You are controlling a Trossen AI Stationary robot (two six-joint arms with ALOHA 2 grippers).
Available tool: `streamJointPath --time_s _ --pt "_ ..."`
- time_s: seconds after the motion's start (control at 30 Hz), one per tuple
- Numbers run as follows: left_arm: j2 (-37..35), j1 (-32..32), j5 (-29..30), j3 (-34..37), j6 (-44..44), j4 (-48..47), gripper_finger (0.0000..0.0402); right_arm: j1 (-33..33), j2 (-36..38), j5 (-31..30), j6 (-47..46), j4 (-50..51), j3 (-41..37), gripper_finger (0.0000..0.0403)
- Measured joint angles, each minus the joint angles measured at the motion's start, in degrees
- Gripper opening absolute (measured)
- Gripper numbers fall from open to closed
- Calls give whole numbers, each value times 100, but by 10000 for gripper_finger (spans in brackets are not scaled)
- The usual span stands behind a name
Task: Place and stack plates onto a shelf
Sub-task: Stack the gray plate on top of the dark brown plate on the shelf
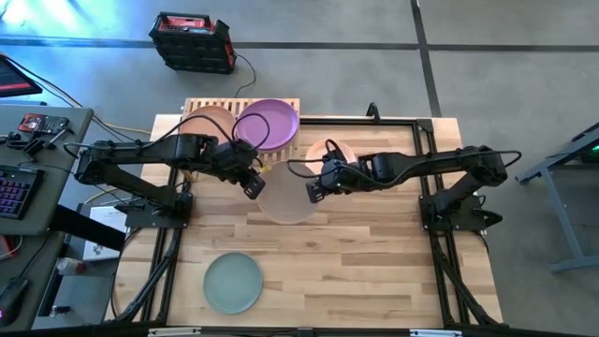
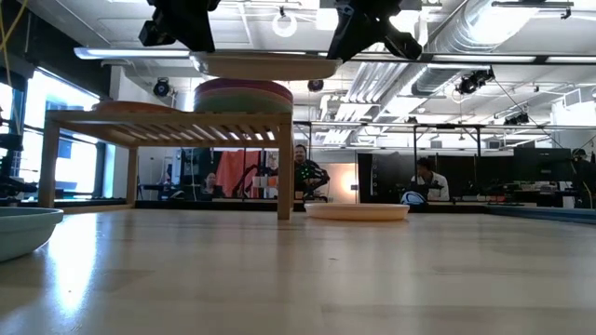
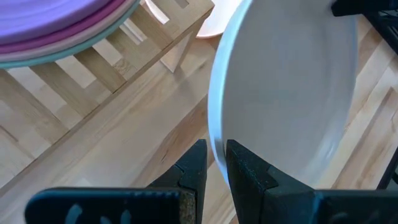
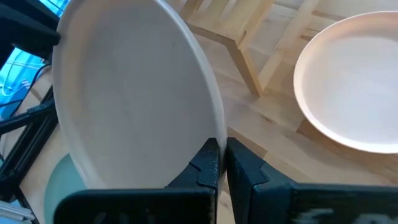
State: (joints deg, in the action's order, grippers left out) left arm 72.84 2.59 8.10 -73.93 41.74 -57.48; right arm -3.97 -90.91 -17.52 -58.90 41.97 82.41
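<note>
1. beige plate (image 1: 287, 191) is held in the air between both arms, level and above the height of the shelf (image 2: 168, 126), just in front of the shelf's near right corner. to do this step well, both arms likely need to travel together at 1 pace so the plate stays flat.
2. left gripper (image 3: 214, 163) is still slightly open around the plate's left rim; right gripper (image 4: 221, 158) is pinching the opposite rim, fingers closed tight on the thin edge.
3. the shelf already carries a stack topped by the purple plate (image 1: 269, 123) on its right half and a brown plate (image 1: 208, 120) on its left half.
4. judged next: clear the stack's top before lowering, and release only once the plate is seated.
5. both arms reach inward from their sides, forearms high, wrists meeting mid-table.
6. peach plate (image 4: 351, 84) lies on the table beside the shelf; sage green plate (image 1: 233, 282) sits near the front, well apart.
</note>
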Motion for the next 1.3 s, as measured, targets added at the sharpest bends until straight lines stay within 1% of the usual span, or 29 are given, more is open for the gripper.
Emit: streamJointPath --time_s 0.17,0.33,0.43,0.57,0.87,1.07,1.3 --pt "0 -3 0 0 1 -26 49 2 0 -25 71 -34 -2 0" --pt "0 -2 -9 0 -10 -28 49 4 0 -28 187 -356 -4 0" --pt "0 -2 -11 0 -121 -24 49 4 0 -28 240 -528 -4 0" --pt "0 -2 -4 0 -244 -20 48 4 0 -26 240 -515 -4 0" --pt "2 -35 101 0 -437 -122 9 -4 0 66 239 -509 -4 0" --pt "7 -37 140 0 -538 -140 4 7 0 364 381 -511 -4 0" --pt "7 -28 7 -4 -535 -284 3 7 0 317 491 -531 -4 1"
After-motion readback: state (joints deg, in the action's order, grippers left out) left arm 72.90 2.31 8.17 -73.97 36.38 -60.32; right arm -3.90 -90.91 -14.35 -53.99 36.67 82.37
